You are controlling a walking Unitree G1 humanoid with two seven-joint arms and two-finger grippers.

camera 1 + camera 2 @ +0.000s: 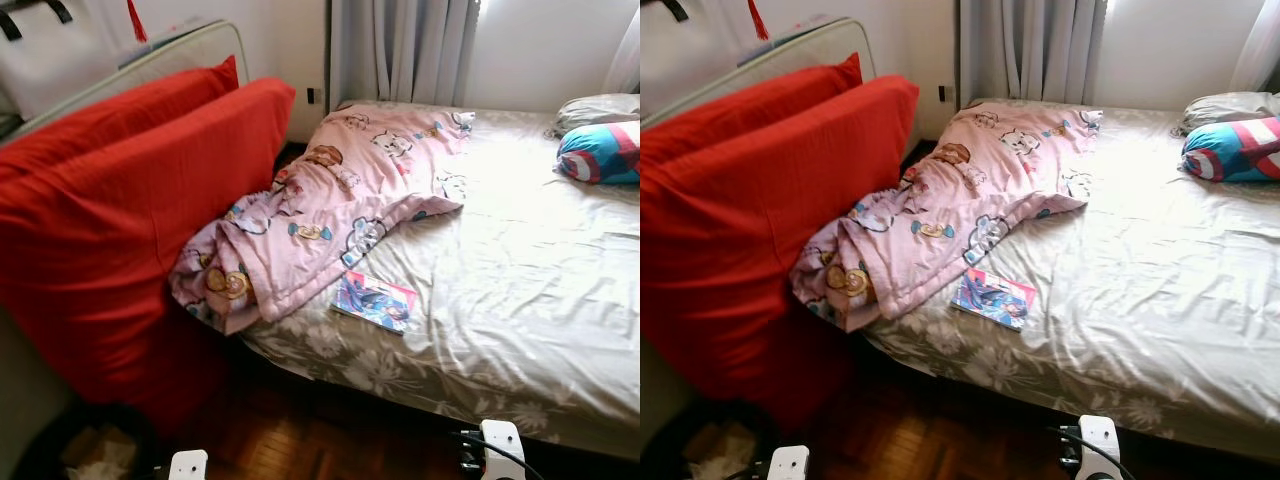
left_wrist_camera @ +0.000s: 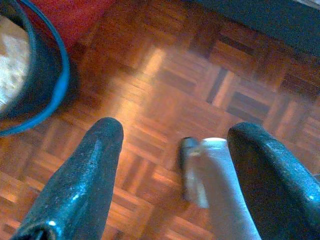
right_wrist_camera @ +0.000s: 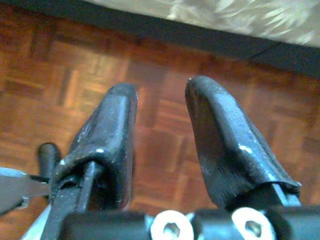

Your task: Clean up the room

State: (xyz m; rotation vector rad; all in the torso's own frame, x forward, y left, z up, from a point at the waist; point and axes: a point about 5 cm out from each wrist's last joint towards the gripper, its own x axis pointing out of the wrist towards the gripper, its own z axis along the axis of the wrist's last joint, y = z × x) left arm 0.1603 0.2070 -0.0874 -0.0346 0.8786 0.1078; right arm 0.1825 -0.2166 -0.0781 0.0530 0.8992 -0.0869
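Bed: my grey floral-sheeted mattress carries a crumpled pink cartoon-print quilt and, just beside its edge, a glossy blue-pink book.
Side: 2 big red cushions lean left of it.
Floor: brown wooden parquet.
Pincers: my left gripper and right gripper hang spread, holding nothing.
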